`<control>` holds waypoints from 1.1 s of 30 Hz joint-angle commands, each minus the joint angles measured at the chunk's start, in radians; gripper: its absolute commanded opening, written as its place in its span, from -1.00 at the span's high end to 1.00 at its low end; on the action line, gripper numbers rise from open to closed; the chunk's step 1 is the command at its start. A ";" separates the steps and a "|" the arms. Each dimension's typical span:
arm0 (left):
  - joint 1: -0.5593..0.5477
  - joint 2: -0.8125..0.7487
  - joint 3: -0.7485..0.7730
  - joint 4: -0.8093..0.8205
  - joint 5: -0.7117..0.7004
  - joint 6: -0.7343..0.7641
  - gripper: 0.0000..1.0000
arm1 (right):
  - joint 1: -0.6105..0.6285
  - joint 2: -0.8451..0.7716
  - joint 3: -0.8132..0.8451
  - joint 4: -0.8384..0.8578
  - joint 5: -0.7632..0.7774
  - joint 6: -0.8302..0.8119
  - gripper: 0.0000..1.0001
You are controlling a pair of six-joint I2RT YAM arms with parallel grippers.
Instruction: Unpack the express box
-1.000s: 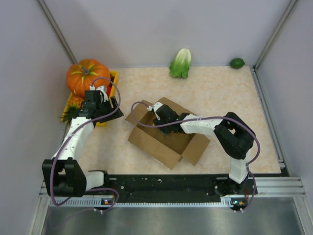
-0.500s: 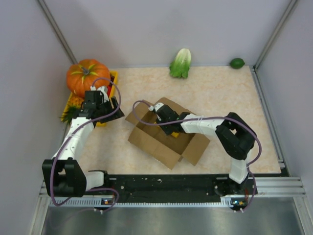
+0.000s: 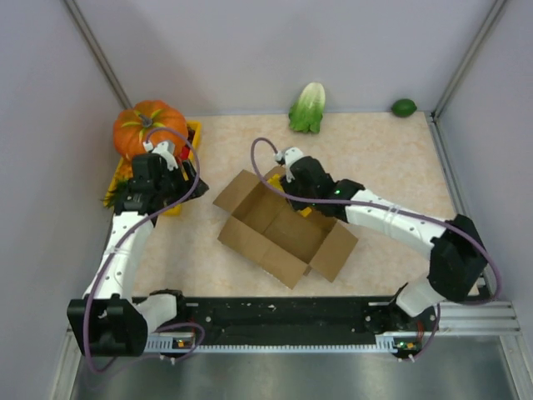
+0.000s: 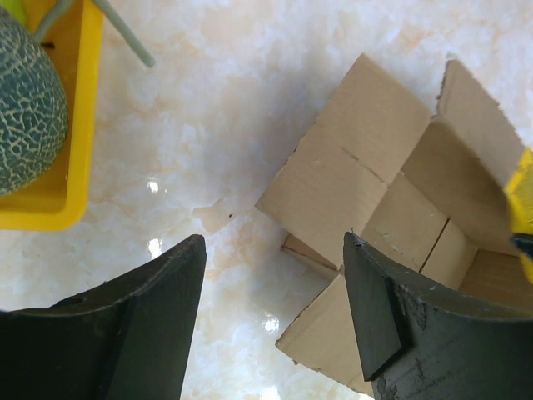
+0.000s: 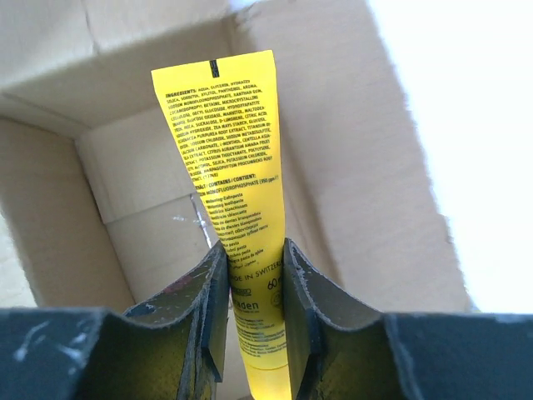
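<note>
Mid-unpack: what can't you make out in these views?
- The yellow tube's cap end: right wrist view, cut by the bottom edge.
- Part of the express box floor: top view, under the right gripper; right wrist view, behind the tube.
- The yellow tray's contents: left wrist view, cut by the frame edge; top view, under the left arm and pumpkin.

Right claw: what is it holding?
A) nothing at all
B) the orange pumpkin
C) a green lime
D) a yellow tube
D: in the right wrist view the right claw is pinched on a yellow tube covered in small print, above the open express box.
</note>
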 commanded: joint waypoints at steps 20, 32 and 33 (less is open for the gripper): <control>0.004 -0.079 0.015 0.084 0.110 -0.004 -0.43 | -0.550 0.157 0.026 0.021 0.091 0.083 0.46; 0.001 -0.128 -0.032 0.045 0.323 -0.018 -0.16 | -0.561 0.280 0.111 -0.042 0.126 0.092 -0.24; -0.004 -0.132 -0.040 0.041 0.361 -0.012 -0.05 | -0.561 0.249 0.116 -0.056 0.131 0.111 -0.28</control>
